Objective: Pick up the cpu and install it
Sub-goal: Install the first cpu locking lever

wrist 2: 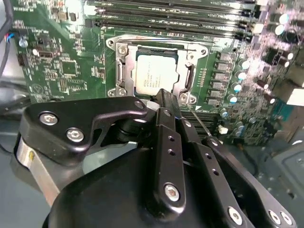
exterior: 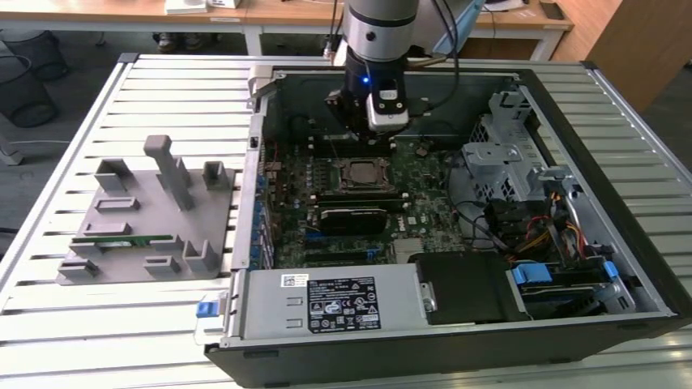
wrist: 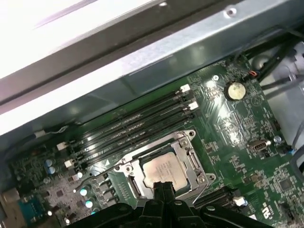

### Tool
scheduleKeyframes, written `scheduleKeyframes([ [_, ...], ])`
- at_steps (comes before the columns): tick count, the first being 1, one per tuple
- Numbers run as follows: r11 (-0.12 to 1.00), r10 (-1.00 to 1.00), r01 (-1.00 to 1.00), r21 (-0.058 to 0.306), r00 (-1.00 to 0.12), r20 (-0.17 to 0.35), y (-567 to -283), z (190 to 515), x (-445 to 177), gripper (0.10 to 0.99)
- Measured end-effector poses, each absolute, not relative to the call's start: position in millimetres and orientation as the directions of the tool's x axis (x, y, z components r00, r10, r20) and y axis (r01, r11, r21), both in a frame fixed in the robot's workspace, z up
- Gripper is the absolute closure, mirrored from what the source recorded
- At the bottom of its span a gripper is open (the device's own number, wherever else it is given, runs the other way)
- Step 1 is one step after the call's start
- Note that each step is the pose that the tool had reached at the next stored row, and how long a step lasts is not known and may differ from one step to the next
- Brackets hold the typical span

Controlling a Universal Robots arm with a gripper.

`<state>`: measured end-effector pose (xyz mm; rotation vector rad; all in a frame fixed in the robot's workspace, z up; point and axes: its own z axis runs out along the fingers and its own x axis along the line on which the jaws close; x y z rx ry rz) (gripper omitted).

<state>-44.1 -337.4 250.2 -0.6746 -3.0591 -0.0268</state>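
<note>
The single grey and silver jointed arm [exterior: 378, 28] is seen in the exterior view held nearly vertical, its wrist pointed straight down, a small blue light lit on the black wrist section. A white and silver block is carried on the side of the wrist towards the exterior view's right. The black metal two-fingered gripper [wrist 2: 164, 97] is shown in both wrist views with its slim screw-studded fingers [wrist 2: 166, 142] pressed together, no gap being visible between the tips [wrist: 163, 186], and nothing is seen gripped between them.
</note>
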Motion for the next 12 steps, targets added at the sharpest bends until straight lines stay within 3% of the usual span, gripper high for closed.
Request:
scheduleKeyframes([
  [12,0.971,0.238,0.238,0.015,-0.971,0.012,-337.4,249.7,-44.1,0.980],
])
